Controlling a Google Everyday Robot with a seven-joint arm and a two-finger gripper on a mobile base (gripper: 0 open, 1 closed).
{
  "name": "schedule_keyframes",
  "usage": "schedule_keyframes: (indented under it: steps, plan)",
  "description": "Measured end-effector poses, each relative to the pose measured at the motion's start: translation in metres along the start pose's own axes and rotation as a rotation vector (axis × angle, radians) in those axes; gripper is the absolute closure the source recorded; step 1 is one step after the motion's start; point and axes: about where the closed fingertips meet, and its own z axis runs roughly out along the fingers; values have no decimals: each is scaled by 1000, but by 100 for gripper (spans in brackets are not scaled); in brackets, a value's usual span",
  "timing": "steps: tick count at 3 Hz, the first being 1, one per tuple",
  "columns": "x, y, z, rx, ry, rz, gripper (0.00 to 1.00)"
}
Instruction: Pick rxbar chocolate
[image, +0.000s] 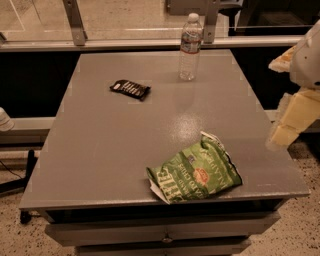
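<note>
Your gripper hung off to the right of the water bottle and nearer the camera, beyond the right edge of the table and above nothing you needed. Whether it was wide or narrow, you could not tell from this view; it held nothing that could be seen.

You had the rxbar chocolate lying flat on the table top, to the left of the water bottle and slightly nearer the camera, well apart from it and turned at a slight angle.

You would likely have found that bar light, thin and fairly firm inside a slick wrapper. It sat low against the surface, so you should have closed across its short width near the middle, coming straight down, or it might have slid away.

You could count one bar, one water bottle, and one green chip bag, which lay much nearer the camera than the bottle, by the front edge.
</note>
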Motion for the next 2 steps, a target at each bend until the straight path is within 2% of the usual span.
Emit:
schedule_keyframes:
  steps: [1, 2]
  plan:
    - [-20, -3, 34, -15, -113, 41, 0]
    - [-53, -20, 66, -27, -259, 78, 0]
